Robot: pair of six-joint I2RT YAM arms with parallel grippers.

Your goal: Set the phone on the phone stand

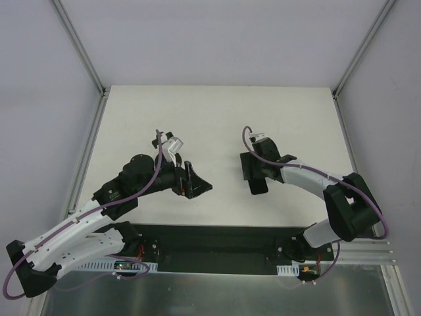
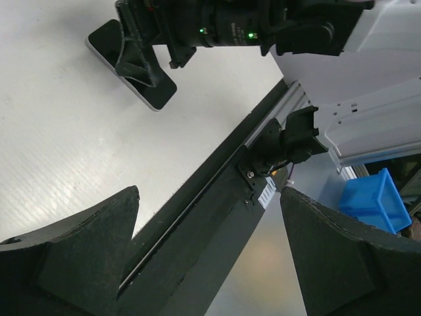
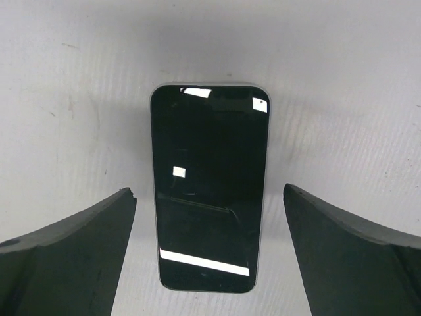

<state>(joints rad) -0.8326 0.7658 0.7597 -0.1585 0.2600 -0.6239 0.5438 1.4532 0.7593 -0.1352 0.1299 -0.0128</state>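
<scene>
The phone (image 3: 209, 191) is a flat black smartphone with a glossy face, lying face up on the white table. My right gripper (image 3: 209, 192) hovers just above it, open, one finger on each side and not touching it. In the top view the right gripper (image 1: 254, 168) covers most of the phone (image 1: 258, 187). My left gripper (image 1: 196, 184) is open and empty at mid-table, left of the phone. Its own view (image 2: 210, 191) looks over the table's front edge, with the phone (image 2: 160, 94) at the upper left. The phone stand does not show in any view.
A black rail (image 1: 210, 240) runs along the table's near edge between the arm bases. Metal frame posts (image 1: 82, 46) stand at the back corners. A blue bin (image 2: 375, 197) sits off the table on the right.
</scene>
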